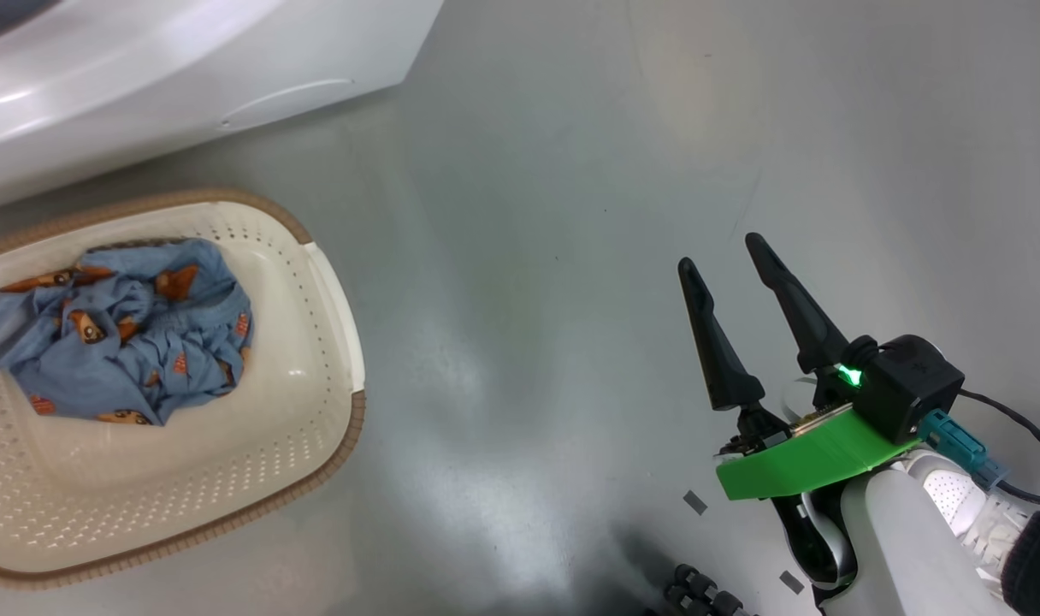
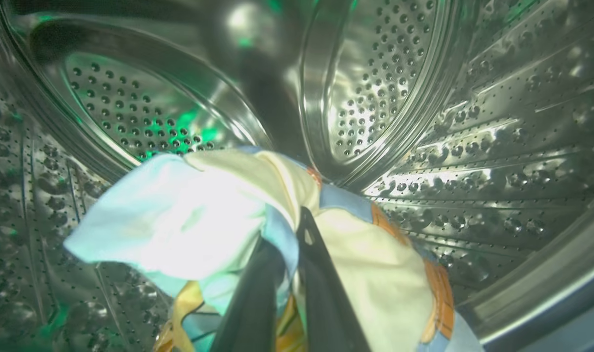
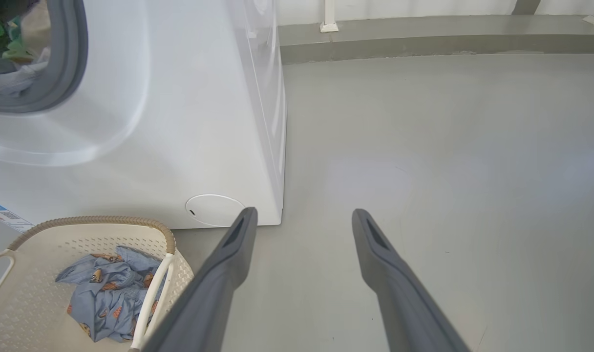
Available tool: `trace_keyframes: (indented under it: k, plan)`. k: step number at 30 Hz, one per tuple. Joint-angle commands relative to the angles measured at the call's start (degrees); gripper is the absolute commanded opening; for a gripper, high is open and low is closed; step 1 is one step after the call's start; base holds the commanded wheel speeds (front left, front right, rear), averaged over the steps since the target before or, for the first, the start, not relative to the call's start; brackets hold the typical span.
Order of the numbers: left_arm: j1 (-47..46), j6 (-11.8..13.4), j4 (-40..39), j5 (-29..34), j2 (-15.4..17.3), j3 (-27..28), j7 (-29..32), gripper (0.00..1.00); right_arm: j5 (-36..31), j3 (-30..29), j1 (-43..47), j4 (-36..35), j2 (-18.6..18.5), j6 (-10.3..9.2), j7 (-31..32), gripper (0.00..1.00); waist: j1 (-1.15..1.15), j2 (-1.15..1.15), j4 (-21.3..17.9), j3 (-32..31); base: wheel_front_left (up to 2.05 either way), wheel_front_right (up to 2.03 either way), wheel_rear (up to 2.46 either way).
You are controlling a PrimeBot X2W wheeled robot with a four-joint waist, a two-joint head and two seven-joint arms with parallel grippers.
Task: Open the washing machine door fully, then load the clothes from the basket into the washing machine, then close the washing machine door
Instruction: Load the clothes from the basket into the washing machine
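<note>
Here: one cloth gripped in the drum, another lying in the basket

Head view. The washing machine (image 1: 186,77) takes up the upper left corner, showing its white front. Below it, at the left edge, the basket (image 1: 336,342) stands on the grey floor (image 1: 528,214). A blue printed garment (image 1: 118,329) lies crumpled in the basket's upper left part. At the lower right the right gripper (image 1: 721,254) hangs over bare floor, well apart from the basket, its two dark fingers spread and holding nothing.

Left wrist view. The steel drum (image 2: 375,73) curves all around with its perforated wall. At bottom centre the left gripper (image 2: 288,229) has its fingers pressed together on a cream, blue and orange cloth (image 2: 194,215). The cloth bunches around the fingertips and spreads to either side of them, inside the drum.

Right wrist view. The right gripper's fingers rise from the bottom edge, wide apart, over floor. The washing machine stands at upper left, with its grey gasket (image 3: 74,58) in the corner. A round flap (image 3: 214,210) sits low on its front and a blue label (image 3: 1,215) at the left edge. The basket sits at lower left, just in front of the machine, with the blue printed garment in it.
</note>
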Motion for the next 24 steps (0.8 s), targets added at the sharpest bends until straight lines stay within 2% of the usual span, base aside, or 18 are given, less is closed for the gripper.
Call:
trace_keyframes:
  k: [1,3,4,5,6,7,14,24]
  plan:
    - [-0.9,0.4,0.1,0.5,1.9,0.1,0.4,0.17,-0.2,0.9,1.8,-0.9,-0.1,0.52,-0.7,1.0,0.0,0.0,0.2,-0.3,0.0,0.0,0.0]
    - [-2.0,0.6,2.6,0.5,1.7,-0.3,0.9,0.35,-0.2,0.9,2.0,-0.9,-0.1,0.52,-0.7,1.0,0.0,0.0,0.3,-0.6,0.0,0.0,0.0]
    - [-2.5,0.6,4.0,0.4,1.5,-0.4,1.5,0.37,-0.2,0.8,2.0,-0.9,-0.1,0.52,-0.7,1.0,0.0,0.0,0.3,-0.7,0.0,0.0,0.0]
    - [-2.9,0.7,5.0,0.3,1.4,-0.5,1.8,0.58,-0.2,0.8,2.1,-0.9,-0.1,0.52,-0.7,1.0,0.0,0.0,0.4,-0.8,0.0,0.0,0.0]
    - [-3.4,1.0,6.0,0.4,1.4,-0.6,1.9,0.86,-0.2,0.8,2.1,-0.9,-0.1,0.52,-0.7,1.0,0.0,0.0,0.4,-0.9,0.0,0.0,0.0]
    - [-3.7,1.2,6.9,0.3,1.2,-0.6,2.1,1.0,-0.2,0.8,2.1,-0.9,-0.1,0.52,-0.7,1.0,0.0,0.0,0.4,-1.0,0.0,0.0,0.0]
    - [-5.5,2.7,11.2,-0.3,0.4,-1.0,1.9,1.0,-0.2,0.2,2.4,-0.8,-0.1,0.52,-0.7,1.0,0.0,0.0,1.0,-1.3,0.0,0.0,0.0]
    - [-4.8,3.3,13.1,-1.9,-1.4,-1.2,0.3,1.0,-0.6,-0.6,2.6,-1.0,-0.1,0.52,-0.7,1.0,0.0,0.0,2.5,-2.2,0.0,0.0,0.0]
